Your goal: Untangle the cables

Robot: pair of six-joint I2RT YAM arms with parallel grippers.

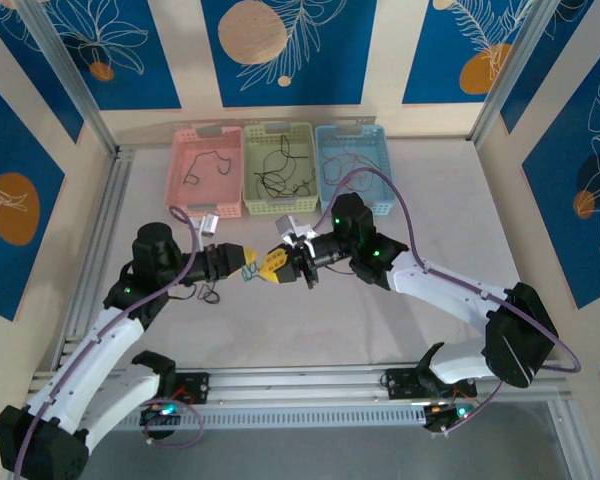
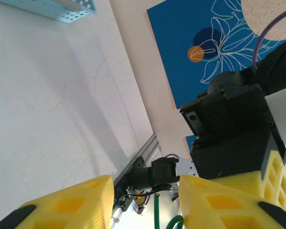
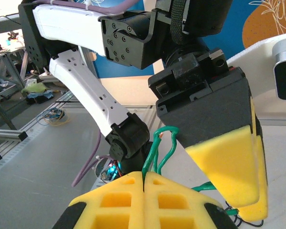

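Note:
A green cable (image 3: 163, 145) loops up from my right gripper (image 3: 144, 177), whose yellow pads are shut on it. In the top view my right gripper (image 1: 278, 266) and my left gripper (image 1: 248, 260) meet tip to tip above the table's middle. My left gripper (image 2: 147, 206) stands open, and the green cable (image 2: 156, 210) hangs in the gap without touching either pad. A thin black cable (image 1: 209, 295) lies on the table under the left arm. More black cables (image 1: 280, 172) lie in the baskets at the back.
Three baskets stand in a row at the back: pink (image 1: 177, 190), green (image 1: 251, 200) and blue (image 1: 382, 195). A purple hose (image 1: 405, 215) arcs over the right arm. An aluminium rail (image 1: 300, 380) runs along the near edge.

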